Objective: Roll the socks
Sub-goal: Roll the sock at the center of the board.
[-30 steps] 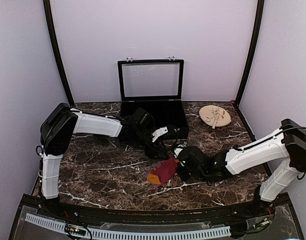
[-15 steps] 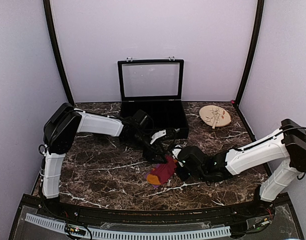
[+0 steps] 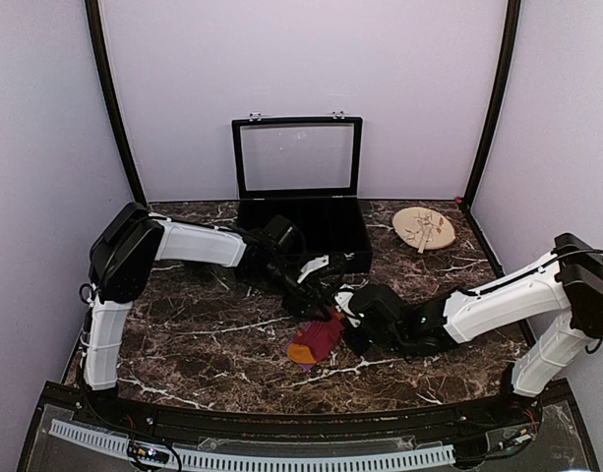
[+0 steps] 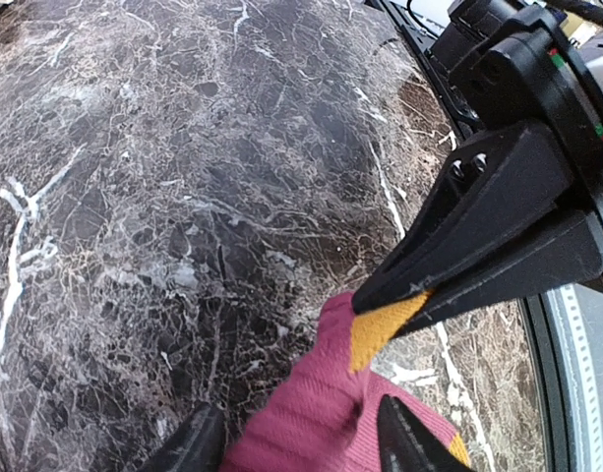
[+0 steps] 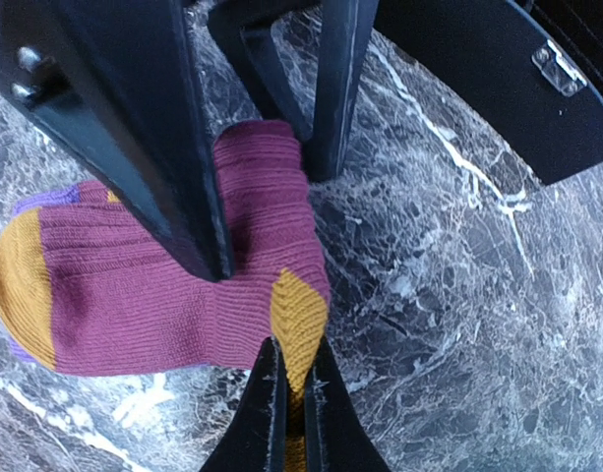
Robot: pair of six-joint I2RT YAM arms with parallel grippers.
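The maroon-red sock, with orange toe and heel, lies bunched on the marble table between both arms. My right gripper is shut on its orange heel; its black fingers show in the left wrist view holding that orange patch. My left gripper is open, with its fingers down on either side of the sock's leg part, which fills the gap. In the top view the two grippers meet at the sock's far right end, left and right. The black striped sock is out of view.
A black case with its clear lid standing open sits behind the grippers, and its corner shows in the right wrist view. A round wooden plate lies at the back right. Dark marble table all round.
My left gripper has moved only slightly over the sock. The sock has bunched up shorter and shifted slightly left. My right gripper has kept its hold and edged left.
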